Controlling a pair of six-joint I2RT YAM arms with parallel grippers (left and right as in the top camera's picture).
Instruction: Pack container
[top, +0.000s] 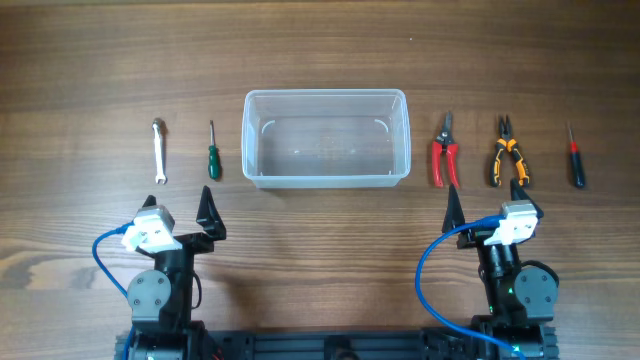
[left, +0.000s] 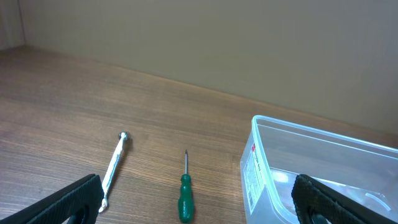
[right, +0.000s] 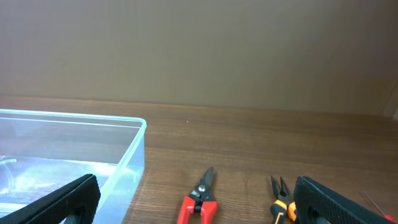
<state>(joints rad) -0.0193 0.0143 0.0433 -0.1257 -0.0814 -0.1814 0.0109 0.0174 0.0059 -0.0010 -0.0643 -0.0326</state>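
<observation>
The clear plastic container stands empty at the table's middle; it also shows in the left wrist view and the right wrist view. Left of it lie a silver wrench and a green screwdriver. Right of it lie red snips, orange-and-black pliers and a red-and-black screwdriver. My left gripper is open and empty, near the table's front, short of the green screwdriver. My right gripper is open and empty, just short of the snips and pliers.
The wrench lies left of the green screwdriver in the left wrist view. Bare wooden table stretches behind the container. A plain wall rises beyond the table's far edge.
</observation>
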